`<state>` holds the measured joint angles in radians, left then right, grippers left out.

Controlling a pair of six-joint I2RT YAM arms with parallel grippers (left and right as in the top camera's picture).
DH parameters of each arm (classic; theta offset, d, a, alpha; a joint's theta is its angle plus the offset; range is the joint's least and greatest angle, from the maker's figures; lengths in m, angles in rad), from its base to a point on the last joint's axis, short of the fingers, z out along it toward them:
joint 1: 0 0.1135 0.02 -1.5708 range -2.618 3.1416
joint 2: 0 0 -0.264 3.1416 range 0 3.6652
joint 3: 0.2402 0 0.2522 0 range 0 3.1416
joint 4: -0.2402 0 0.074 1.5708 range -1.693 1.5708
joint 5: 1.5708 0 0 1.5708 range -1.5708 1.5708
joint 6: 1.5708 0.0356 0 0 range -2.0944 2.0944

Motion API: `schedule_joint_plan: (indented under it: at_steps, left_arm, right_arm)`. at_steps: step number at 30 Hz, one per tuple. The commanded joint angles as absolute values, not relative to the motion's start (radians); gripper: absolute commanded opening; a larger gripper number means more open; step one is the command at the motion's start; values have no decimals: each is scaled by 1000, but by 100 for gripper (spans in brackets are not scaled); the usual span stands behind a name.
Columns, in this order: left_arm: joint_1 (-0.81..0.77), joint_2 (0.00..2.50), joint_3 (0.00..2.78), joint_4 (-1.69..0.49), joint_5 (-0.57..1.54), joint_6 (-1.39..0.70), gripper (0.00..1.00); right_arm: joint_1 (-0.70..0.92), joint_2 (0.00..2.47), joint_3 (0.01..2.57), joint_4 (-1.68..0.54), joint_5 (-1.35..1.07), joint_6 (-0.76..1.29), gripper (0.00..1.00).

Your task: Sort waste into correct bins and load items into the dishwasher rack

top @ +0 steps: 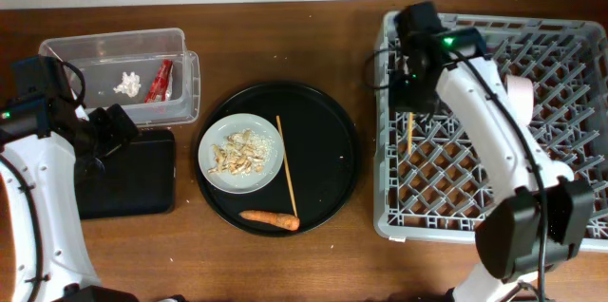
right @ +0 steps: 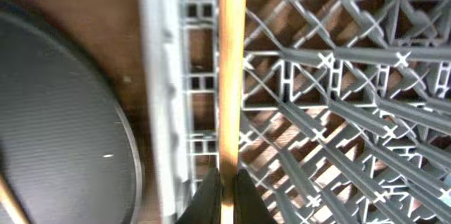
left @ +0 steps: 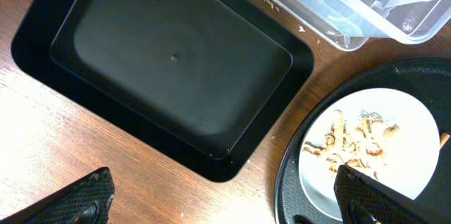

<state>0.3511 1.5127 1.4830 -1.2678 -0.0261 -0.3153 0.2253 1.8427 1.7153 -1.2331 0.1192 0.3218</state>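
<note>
My right gripper (top: 410, 104) (right: 227, 196) is shut on one wooden chopstick (top: 409, 133) (right: 231, 76) and holds it over the left side of the grey dishwasher rack (top: 494, 188) (right: 338, 111). The other chopstick (top: 286, 174) lies on the round black tray (top: 328, 150). So do the grey plate (top: 214, 174) (left: 416, 118) of beige food scraps (top: 242, 150) (left: 356, 143) and the carrot (top: 270, 217). The clear tub (top: 104, 50) (left: 366, 20) holds the red wrapper (top: 159, 81) and the white tissue (top: 127, 84). My left gripper (top: 109, 131) (left: 229, 203) is open and empty above the flat black tray (top: 128, 179) (left: 169, 62).
A pale rounded object (top: 520, 88) sits in the rack's far part, partly hidden by my right arm. The round tray's rim shows in the left wrist view (left: 289, 182) and in the right wrist view (right: 56, 125). Bare wooden tabletop (top: 285, 36) lies behind the tray.
</note>
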Motion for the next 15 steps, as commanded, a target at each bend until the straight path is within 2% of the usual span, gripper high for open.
schedule_joint_plan:
  at_steps: [1, 2, 3, 6, 7, 8, 12, 14, 15]
  left_arm:
    - [356, 1505, 1485, -1264, -22, -329, 99]
    - [356, 1505, 1485, -1264, -22, -329, 99]
    - [356, 1505, 1485, -1264, -22, -329, 99]
    - [356, 1505, 1485, -1265, -22, -329, 99]
    - [356, 1505, 1485, -1266, -22, -329, 99]
    - [356, 1505, 1485, -1267, -22, -329, 99]
    - [356, 1505, 1485, -1266, -22, -329, 99]
    - [356, 1505, 1485, -1269, -22, -329, 99]
    - [356, 1505, 1485, -1269, -22, -329, 99]
  right_arm:
    - [208, 1860, 1604, -1206, 98, 295, 4]
    - [210, 1860, 1575, -1192, 90, 295, 5]
    - [210, 1860, 1562, -1185, 74, 295, 12]
    - [210, 1859, 1565, -1174, 52, 295, 15]
    - [210, 1859, 1565, -1175, 52, 295, 31]
    - [212, 1859, 1565, -1177, 36, 294, 38]
    - [273, 1858, 1594, -1147, -50, 292, 40]
    - [353, 1858, 1593, -1103, -49, 292, 43]
    - [411, 1859, 1593, -1071, -49, 292, 47]
